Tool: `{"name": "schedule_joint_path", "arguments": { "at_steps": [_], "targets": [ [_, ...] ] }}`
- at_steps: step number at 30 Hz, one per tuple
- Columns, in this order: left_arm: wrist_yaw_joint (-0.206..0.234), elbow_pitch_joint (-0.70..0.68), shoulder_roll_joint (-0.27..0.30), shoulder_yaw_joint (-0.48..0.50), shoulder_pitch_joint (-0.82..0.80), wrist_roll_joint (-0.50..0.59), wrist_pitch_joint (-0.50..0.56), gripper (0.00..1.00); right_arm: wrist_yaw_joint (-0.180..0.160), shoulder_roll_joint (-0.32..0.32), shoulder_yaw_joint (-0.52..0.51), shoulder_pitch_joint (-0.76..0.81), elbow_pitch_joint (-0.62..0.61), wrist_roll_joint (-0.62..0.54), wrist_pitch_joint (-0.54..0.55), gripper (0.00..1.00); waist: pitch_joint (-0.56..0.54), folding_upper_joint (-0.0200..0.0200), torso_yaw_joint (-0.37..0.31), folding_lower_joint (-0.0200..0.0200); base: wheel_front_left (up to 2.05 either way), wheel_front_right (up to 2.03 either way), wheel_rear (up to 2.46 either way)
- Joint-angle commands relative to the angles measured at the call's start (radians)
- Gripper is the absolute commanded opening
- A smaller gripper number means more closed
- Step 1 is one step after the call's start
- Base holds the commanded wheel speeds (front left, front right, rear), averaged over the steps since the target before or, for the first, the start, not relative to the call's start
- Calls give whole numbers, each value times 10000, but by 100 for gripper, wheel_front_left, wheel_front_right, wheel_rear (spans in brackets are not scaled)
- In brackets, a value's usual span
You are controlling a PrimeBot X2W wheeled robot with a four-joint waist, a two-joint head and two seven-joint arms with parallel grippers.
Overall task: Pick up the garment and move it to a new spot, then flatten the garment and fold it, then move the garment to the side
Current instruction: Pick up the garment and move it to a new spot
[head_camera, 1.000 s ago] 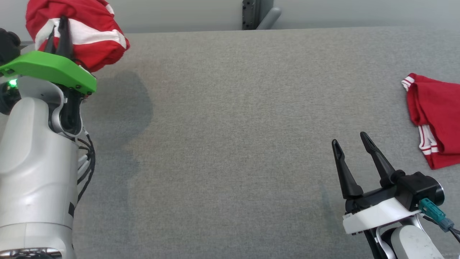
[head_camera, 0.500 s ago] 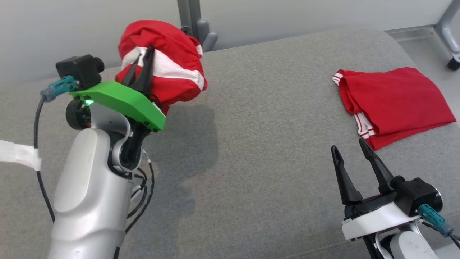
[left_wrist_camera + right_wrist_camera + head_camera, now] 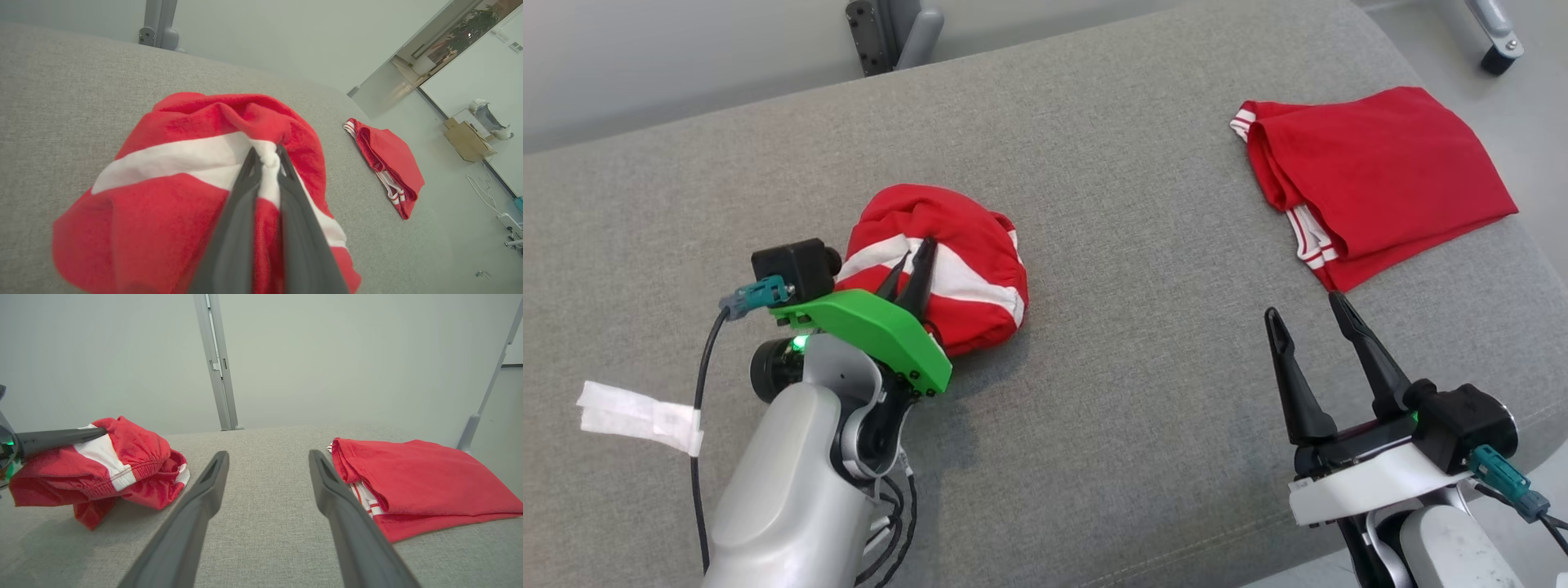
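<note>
The left tool (image 3: pixel 916 253), nearly closed, pinches the bunched red garment (image 3: pixel 956 233), which is held just above the grey surface (image 3: pixel 1135 261) well left of the folded red cloth (image 3: pixel 1380 171), while the right tool (image 3: pixel 1303 306), spread wide and empty, is near that cloth.

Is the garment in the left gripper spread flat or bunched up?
Bunched up: the garment is a crumpled lump, pinched at its white stripe by the shut left gripper.
</note>
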Motion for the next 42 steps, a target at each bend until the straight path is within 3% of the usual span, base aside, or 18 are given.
{"name": "schedule_joint_path", "arguments": {
  "at_steps": [1, 3, 4, 5, 6, 11, 20, 27, 32, 42],
  "targets": [
    [101, 310, 42, 53, 133, -63, -164, 0, -15, 60, 40, -135, -11, -2, 6, 100, 371, -1, -141, 1, 0, 0, 0],
    [219, 813, 156, 56, 154, 160, -420, 0, -15, 77, 57, -216, -9, -10, 6, 100, 465, -1, -134, 1, 0, 0, 0],
    [295, 1036, 193, 97, 168, 236, -588, 24, -15, 95, 65, -249, -3, -24, 6, 100, 491, -1, -123, 1, 0, 0, 0],
    [365, 1250, 257, 116, 167, 354, -770, 36, -15, 104, 85, -276, 2, -30, 6, 100, 507, -1, -107, 1, 0, 0, 0],
    [415, 1408, 274, 151, 167, 424, -985, 100, -15, 102, 98, -300, 12, -32, 6, 100, 506, -1, -81, 1, 0, 0, 0],
    [678, 2022, 340, 331, 469, 639, -2239, 100, -15, 49, 58, -189, 68, -28, 6, 100, 160, -1, 253, 1, 0, 0, 0],
    [907, 1695, 249, 607, 1281, 949, -3729, 100, -15, 33, 140, 142, 125, -16, 6, 100, -576, -1, 1002, 1, 0, 0, 0],
    [1135, 278, 210, 1246, 2562, 2155, -3888, 100, -15, 53, 245, 424, 175, 18, 6, 100, -1303, -1, 1552, 1, 0, 0, 0],
    [808, -942, 141, 1784, 3813, 3081, -3887, 100, -15, 148, 261, 618, 235, -18, 6, 100, -1745, -1, 1745, 1, 0, 0, 0],
    [620, -2894, 0, 2494, 6081, 5173, -3887, 100, -15, 320, 66, 1277, 241, -67, 6, 100, -2426, -1, 2117, 1, 0, 0, 0]
  ]
}}
